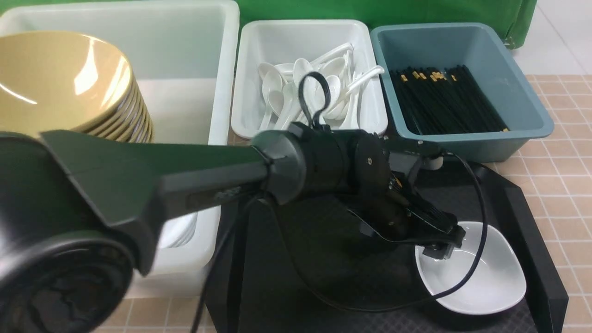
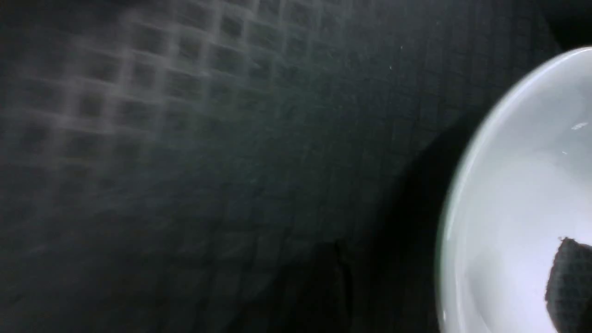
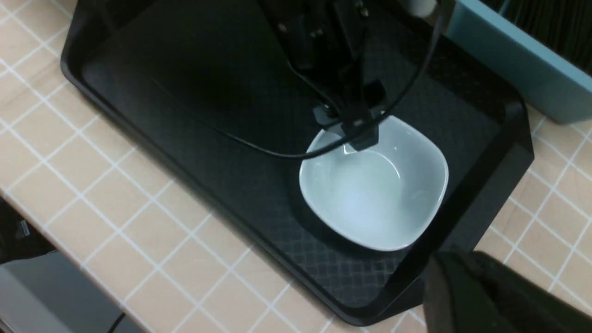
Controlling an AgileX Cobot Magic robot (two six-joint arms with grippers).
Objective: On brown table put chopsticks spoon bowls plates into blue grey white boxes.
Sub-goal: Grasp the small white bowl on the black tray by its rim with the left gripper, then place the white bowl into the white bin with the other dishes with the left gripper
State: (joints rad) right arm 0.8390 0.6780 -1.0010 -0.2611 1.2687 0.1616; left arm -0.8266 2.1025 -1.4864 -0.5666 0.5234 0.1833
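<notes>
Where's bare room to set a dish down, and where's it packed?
Bare: black tray left of the plate; white box beside the bowls; brown table right of the tray. Packed: grey box with spoons, blue box with chopsticks.

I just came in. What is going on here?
The left arm reaches across to the black textured tray, and its left hand sits at the rim of the small glossy white rounded-square plate, one finger inside it. It does not grip yet. White spoons lie in the pale grey tub, black chopsticks in the teal-blue tub, and mustard-yellow bowls are stacked in the large white tub.
</notes>
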